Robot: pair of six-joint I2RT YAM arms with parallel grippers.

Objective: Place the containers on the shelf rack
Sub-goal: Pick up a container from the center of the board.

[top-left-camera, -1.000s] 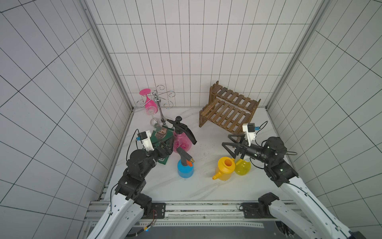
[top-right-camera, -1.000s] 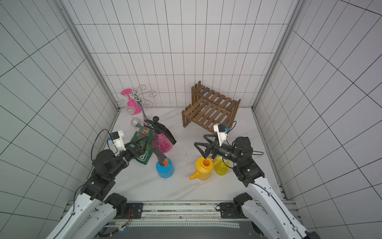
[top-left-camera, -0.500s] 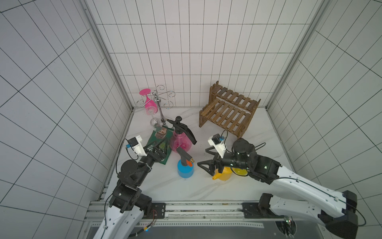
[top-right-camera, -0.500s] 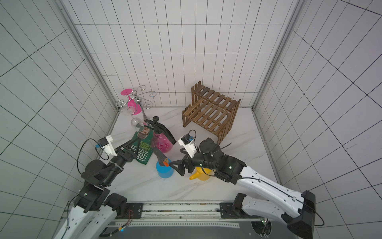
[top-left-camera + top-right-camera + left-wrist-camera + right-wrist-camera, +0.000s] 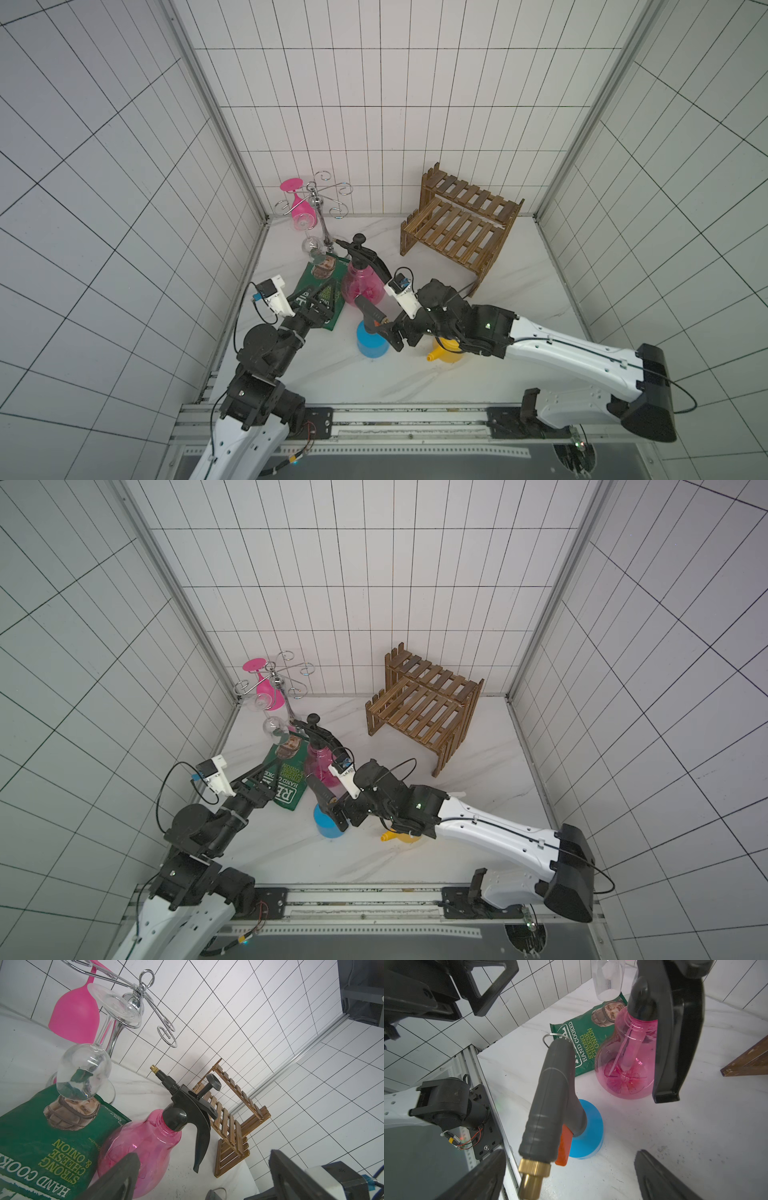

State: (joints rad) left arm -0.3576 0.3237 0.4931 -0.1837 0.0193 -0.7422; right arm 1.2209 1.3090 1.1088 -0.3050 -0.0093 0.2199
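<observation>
The right gripper [image 5: 570, 1154] is at the blue sprayer [image 5: 370, 345], its fingers [image 5: 483, 1176] spread wide. In the right wrist view the sprayer's brass nozzle [image 5: 532, 1169] and orange trigger [image 5: 564, 1145] lie between them with a gap on each side, and nothing is gripped. The sprayer stands upright on the table [image 5: 519, 291], near its front and left of the middle. Just behind it stands the pink sprayer [image 5: 362, 284], also upright, with its black pump on top and a green crisp bag [image 5: 322, 272] lying flat just beside it. The left gripper [image 5: 322, 297] hangs over the near end of that bag, pointing towards the pink sprayer. Its fingers are wide apart and hold nothing. A yellow watering can [image 5: 446, 353] sits on the table to the right of the blue sprayer. It is mostly hidden under the right arm, and only its spout and part of its body show. The rack [image 5: 457, 224] stands at the back right, set at an angle close to the wall and well apart from all three containers. A chrome glass stand [image 5: 320, 208] fills the back left corner, with a pink glass [image 5: 299, 208] and a clear glass [image 5: 311, 247] hanging bowl-down from it.
</observation>
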